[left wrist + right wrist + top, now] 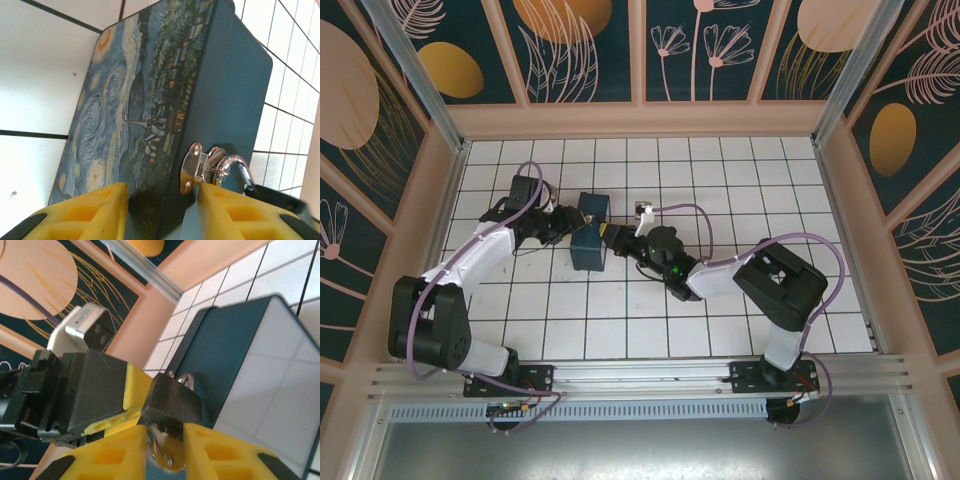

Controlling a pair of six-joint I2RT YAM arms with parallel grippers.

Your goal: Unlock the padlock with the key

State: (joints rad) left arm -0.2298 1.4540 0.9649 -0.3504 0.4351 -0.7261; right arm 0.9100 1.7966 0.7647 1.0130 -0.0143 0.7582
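Observation:
The padlock (175, 400) has a dark body, and its silvery shackle (239, 167) hangs through the metal hasp (192, 167) on the blue painted box (588, 250). The key (169, 452) sticks up into the padlock's underside. Its round metal head sits between the yellow fingers of my right gripper (166, 432), whose jaws stand slightly apart on either side of it. My left gripper (162, 192) straddles the box's corner edge. One finger lies over the painted face and the other sits right beside the hasp. Whether those fingers press on the box is unclear.
Both arms meet at the left middle of the white tiled floor (720, 170). Purple cables (690, 208) loop above them. Peach walls (640, 120) close the floor in on three sides.

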